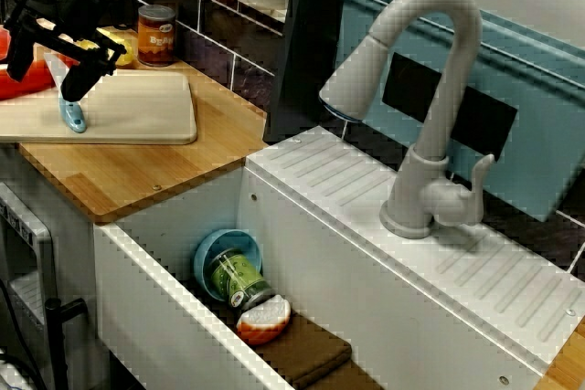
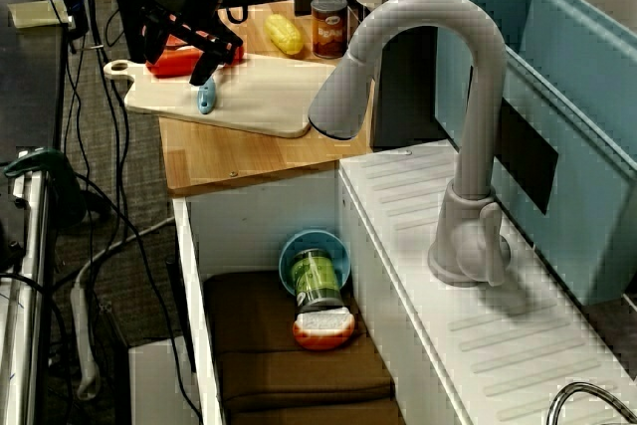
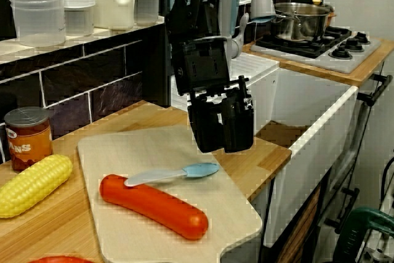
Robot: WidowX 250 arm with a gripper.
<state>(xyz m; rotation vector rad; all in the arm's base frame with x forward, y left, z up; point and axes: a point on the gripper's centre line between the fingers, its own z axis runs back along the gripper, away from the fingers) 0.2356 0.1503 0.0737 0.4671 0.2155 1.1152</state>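
gripper (image 3: 223, 147) is held just above cutting board (image 3: 141, 146) | jaws: apart | blue knife (image 3: 172, 174) lies flat on board, untouched, near sausage (image 3: 154, 207) | step judged: approach; a descent onto handle is called for

Your arm (image 3: 188, 4): black all over, rounded casings, faint sheen on upper link. Wrist block (image 3: 206, 66): boxy, black, recessed rectangular panels on face you see from counter level. Your gripper (image 3: 221, 143): black as well, small notched teeth along top rim of finger mount. Fingers (image 3: 240, 124): two broad flat black slabs, squared ends, matt. From sink side you see them as slim dark prongs.
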